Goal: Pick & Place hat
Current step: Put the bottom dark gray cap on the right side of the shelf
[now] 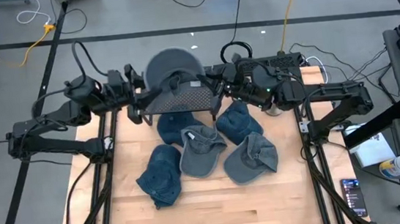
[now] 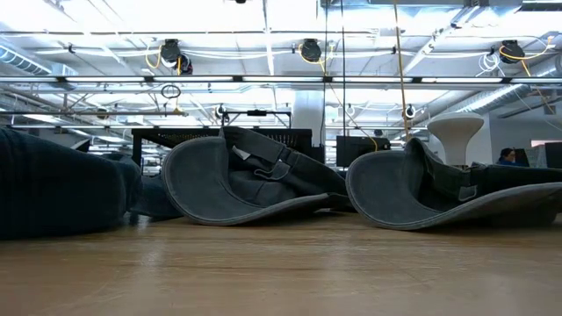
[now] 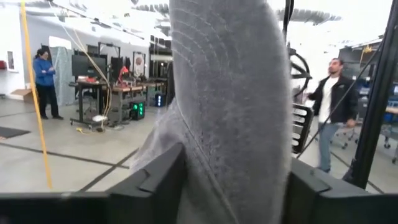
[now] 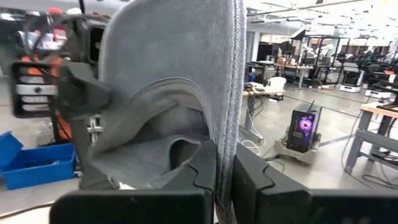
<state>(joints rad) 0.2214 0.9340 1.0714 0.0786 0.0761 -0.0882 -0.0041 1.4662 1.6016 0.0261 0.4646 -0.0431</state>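
Grey hat (image 1: 172, 65): held up between both arms over the rack (image 1: 178, 101).
Left gripper (image 3: 233, 186): jaws closing on its brim.
Right gripper (image 4: 225, 177): jaws pinching its edge.

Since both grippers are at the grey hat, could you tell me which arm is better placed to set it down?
Probably the right: the right gripper clamps the grey hat and the left gripper is still closing on it, one on each side, above the black rack.
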